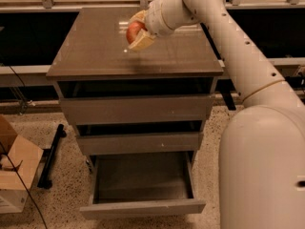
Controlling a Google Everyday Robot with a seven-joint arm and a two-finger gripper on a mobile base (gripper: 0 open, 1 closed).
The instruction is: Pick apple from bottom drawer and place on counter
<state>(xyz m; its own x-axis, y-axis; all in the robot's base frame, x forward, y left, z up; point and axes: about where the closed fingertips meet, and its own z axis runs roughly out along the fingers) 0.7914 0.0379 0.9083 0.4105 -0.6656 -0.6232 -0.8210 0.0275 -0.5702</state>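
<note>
A: Confirm hold.
B: Confirmed: gripper [137, 31] clamped on apple [133, 30], over counter [90, 51], centre-far.
A: Placement method?
B: Lower vertically; release only once seated on counter; keep away from edges to prevent rolling off.
A: Obscured items?
B: Clearance under apple: visible, held clear of counter. Open below: bottom drawer [143, 208], near inside wall hidden. Cut off at right: arm [240, 56].

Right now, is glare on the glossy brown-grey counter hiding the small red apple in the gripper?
Camera view: no. The gripper, shut on the small red apple, holds it well lit over the glossy brown-grey counter; pale reflections streak the far edge, a glint lies below the apple; the grey-brown bottom drawer is dim inside.
</note>
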